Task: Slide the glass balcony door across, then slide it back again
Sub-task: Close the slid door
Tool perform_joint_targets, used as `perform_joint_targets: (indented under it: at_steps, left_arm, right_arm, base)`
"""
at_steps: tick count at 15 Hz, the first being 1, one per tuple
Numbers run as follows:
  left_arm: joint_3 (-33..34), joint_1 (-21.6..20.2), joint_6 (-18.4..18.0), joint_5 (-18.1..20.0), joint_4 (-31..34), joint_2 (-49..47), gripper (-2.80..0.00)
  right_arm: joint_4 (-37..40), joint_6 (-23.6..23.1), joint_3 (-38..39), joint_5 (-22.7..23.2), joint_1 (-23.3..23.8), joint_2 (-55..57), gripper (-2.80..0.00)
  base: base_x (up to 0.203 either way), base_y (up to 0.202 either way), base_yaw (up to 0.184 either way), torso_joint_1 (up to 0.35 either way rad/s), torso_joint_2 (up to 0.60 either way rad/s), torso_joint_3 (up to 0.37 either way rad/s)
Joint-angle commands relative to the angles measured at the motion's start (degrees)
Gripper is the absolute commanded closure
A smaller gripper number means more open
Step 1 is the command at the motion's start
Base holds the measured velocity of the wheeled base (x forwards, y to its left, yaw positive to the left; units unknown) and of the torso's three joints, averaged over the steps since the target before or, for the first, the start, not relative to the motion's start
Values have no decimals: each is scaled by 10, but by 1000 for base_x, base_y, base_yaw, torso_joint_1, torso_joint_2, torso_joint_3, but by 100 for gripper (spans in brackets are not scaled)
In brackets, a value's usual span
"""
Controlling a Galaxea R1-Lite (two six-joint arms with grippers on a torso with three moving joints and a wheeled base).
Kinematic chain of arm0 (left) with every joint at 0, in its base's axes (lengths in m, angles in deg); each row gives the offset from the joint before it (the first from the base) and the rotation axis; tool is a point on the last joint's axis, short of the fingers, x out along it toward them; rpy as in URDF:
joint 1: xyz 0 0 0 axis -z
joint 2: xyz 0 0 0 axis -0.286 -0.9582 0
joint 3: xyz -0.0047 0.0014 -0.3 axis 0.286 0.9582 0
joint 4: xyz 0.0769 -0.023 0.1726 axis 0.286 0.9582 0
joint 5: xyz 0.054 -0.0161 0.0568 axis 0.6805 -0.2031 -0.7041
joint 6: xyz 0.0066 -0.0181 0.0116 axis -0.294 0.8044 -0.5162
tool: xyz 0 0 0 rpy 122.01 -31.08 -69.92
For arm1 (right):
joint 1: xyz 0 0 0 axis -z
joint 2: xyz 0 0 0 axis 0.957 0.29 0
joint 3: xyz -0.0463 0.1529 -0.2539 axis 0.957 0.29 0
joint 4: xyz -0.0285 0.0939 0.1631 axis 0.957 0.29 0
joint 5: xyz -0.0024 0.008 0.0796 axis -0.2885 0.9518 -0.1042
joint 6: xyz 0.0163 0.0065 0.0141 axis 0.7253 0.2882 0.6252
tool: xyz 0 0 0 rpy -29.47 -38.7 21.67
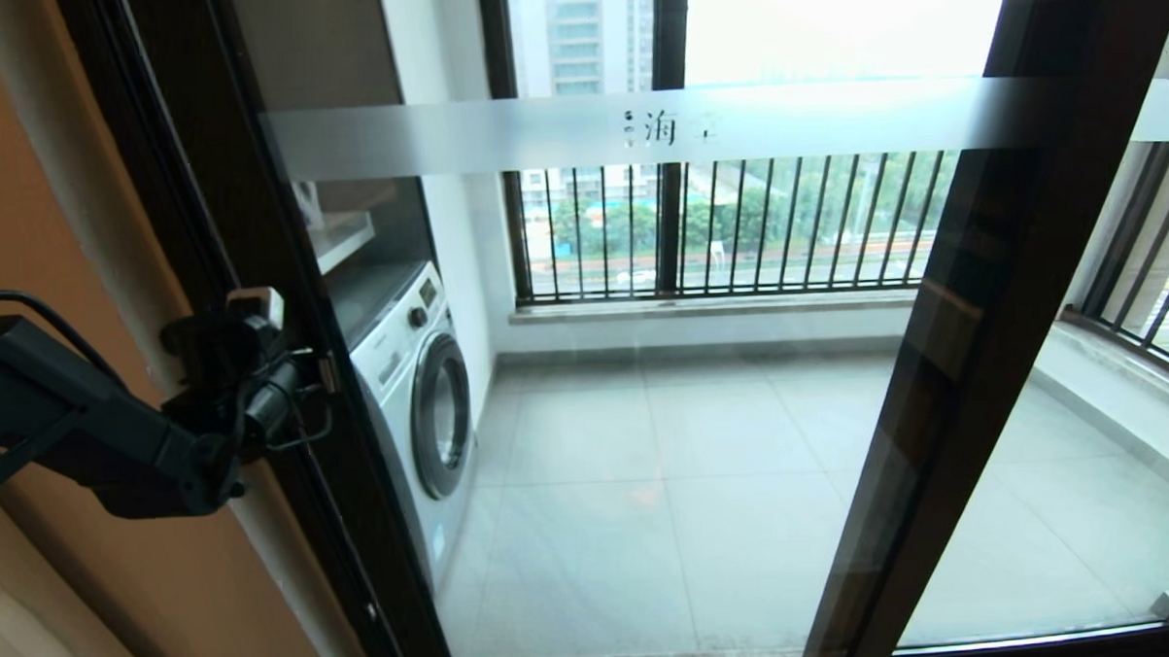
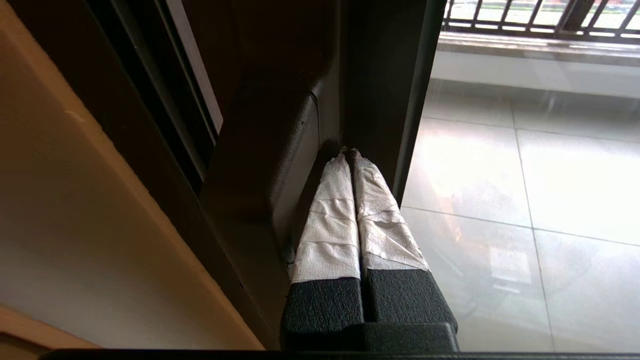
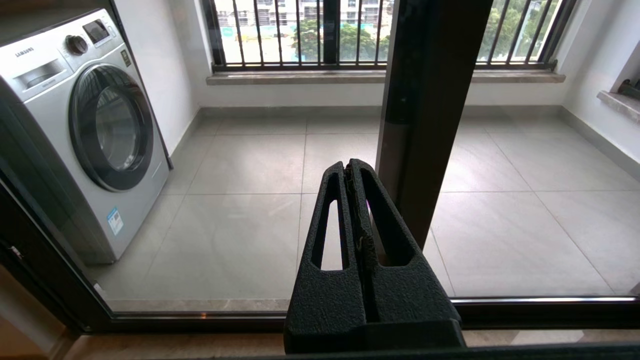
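Note:
The glass balcony door (image 1: 647, 433) fills the head view, with a frosted band (image 1: 830, 118) across it and dark frame stiles at left (image 1: 279, 213) and right (image 1: 983, 334). Its left stile stands a little short of the wall jamb. My left gripper (image 1: 319, 377) is at that left stile. In the left wrist view the gripper (image 2: 350, 152) is shut, and its white-taped fingers (image 2: 330, 220) press their tips into the corner beside the raised dark handle (image 2: 272, 165). My right gripper (image 3: 349, 165) is shut and empty, facing the glass low down next to a dark stile (image 3: 430, 100). It is out of the head view.
A white front-loading washing machine (image 1: 421, 393) stands behind the glass at the left, under a shelf. A window with black railing bars (image 1: 736, 226) closes the balcony's far side. An orange wall (image 1: 64, 172) borders the door on the left. The floor track (image 3: 545, 302) runs below.

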Motion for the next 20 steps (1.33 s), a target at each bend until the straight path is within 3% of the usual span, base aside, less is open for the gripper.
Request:
perform_joint_targets:
  at_steps: [1, 6, 20]
  left_arm:
    - [-2, -14, -2, 10, -2, -11, 0]
    - [-40, -38, -16, 12, -2, -42, 0]
    - [-62, -93, -18, 42, -1, -55, 0]
  right_arm:
    - [0, 0, 7, 0, 0, -1, 0]
    - [0, 0, 7, 0, 0, -1, 0]
    - [0, 0, 7, 0, 0, 0, 0]
  base:
    - [0, 0, 0, 0, 0, 0]
    - [0, 0, 0, 0, 0, 0]
    - [0, 0, 0, 0, 0, 0]
